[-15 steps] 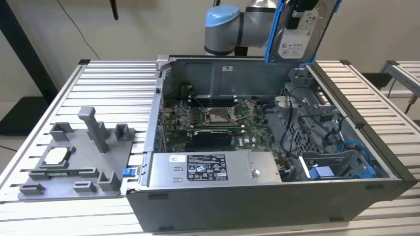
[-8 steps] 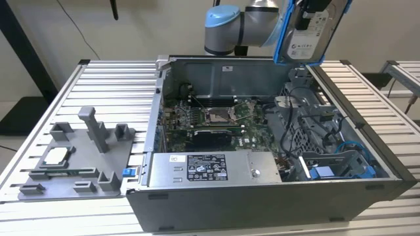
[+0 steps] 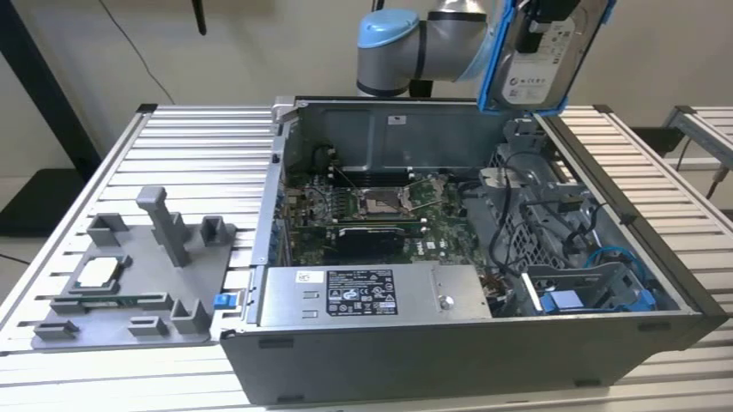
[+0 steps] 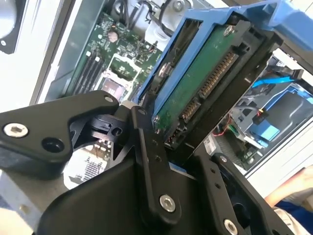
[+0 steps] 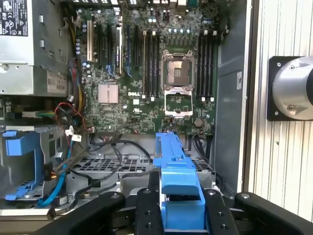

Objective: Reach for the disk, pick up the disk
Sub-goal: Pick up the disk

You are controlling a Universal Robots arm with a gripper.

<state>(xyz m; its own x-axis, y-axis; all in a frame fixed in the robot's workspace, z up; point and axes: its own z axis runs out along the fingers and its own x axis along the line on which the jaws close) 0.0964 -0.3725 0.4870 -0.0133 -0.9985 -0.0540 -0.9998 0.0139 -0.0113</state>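
The disk (image 3: 548, 53), a silver drive with a white label and blue rails, hangs in the air above the far edge of the open computer case (image 3: 458, 343), lifted clear of everything inside it and standing on edge with its label toward the exterior camera. In the second wrist view its green circuit-board underside (image 4: 205, 78) and connector row show inside the blue frame, tilted, with my gripper (image 4: 171, 142) closed on it, one black finger (image 4: 149, 161) pressed along the frame's side. In the first wrist view the blue rail (image 5: 176, 176) runs between my two black fingers (image 5: 146, 210), which are clamped against it. My arm's blue-capped joint (image 3: 390, 39) sits just beside the disk, toward the exterior view's left. Below, the case lies on its side on the ribbed metal table (image 3: 195, 146), with the motherboard (image 3: 366, 210) and its empty processor socket (image 5: 178, 66) exposed. A large silver box with a label (image 3: 372, 296) fills the case's near edge, and an empty blue drive bay (image 3: 590, 292) sits at the near corner on the exterior view's right. A grey fixture tray (image 3: 126, 283) rests at the table's near corner on the exterior view's left.
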